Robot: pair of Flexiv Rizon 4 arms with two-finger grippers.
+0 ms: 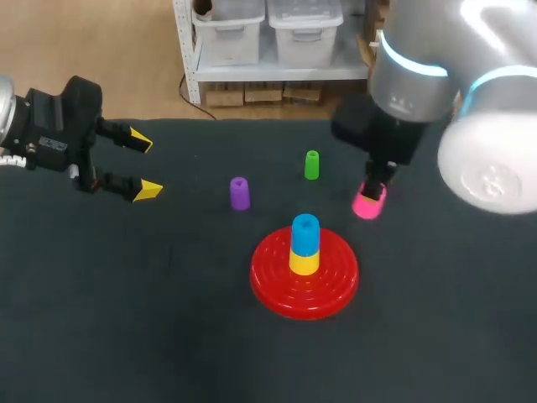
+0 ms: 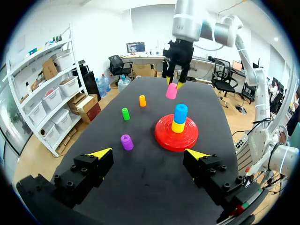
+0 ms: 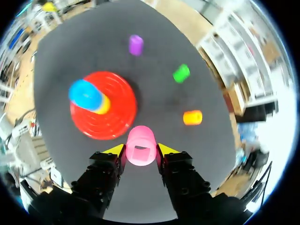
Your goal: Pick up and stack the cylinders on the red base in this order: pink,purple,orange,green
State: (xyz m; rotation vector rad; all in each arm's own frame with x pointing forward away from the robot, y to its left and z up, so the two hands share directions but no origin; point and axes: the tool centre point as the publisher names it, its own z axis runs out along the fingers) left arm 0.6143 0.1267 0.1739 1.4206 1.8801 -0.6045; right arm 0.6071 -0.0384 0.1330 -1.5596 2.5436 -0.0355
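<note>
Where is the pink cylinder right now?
In the head view the pink cylinder is on the right side, gripped between the right gripper's fingers, just beyond the red base's right edge and right of the green cylinder.

No letters, numbers or signs can be read on the pink cylinder [image 1: 367, 203], the red base [image 1: 273, 290] or the surface [image 1: 126, 319].

The surface [image 1: 126, 327] is showing dark charcoal. The red base [image 1: 267, 290] is showing concentric ridged rings. On it, a blue cylinder [image 1: 305, 232] is topping a yellow cylinder [image 1: 304, 262]. The other 4 are showing as a pink cylinder [image 3: 140, 143], a purple cylinder [image 1: 239, 193], a green cylinder [image 1: 311, 164] and an orange cylinder [image 2: 142, 100]. The left gripper [image 1: 144, 166] and right gripper [image 3: 140, 150] are showing black bodies with yellow tips.
</note>
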